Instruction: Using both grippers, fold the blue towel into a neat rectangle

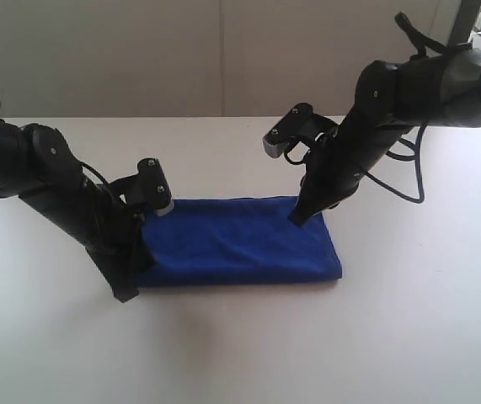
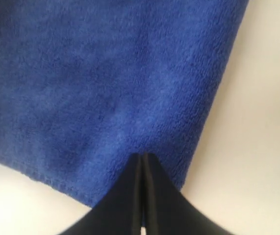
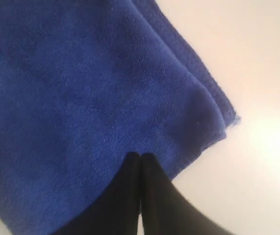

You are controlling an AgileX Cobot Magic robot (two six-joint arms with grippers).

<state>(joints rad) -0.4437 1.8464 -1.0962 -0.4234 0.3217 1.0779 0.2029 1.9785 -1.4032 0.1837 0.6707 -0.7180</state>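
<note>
Centrally, blue towel (image 1: 240,240) on white table (image 1: 240,353)

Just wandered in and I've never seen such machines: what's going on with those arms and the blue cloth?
A two-armed robot is folding a blue towel on a white table. It already lies as a layered rectangle. The left tool is at its left end, the right tool toward its right end; both are shut, tips down at the cloth. Whether the left pinches fabric cannot be told; the right holds none.
</note>
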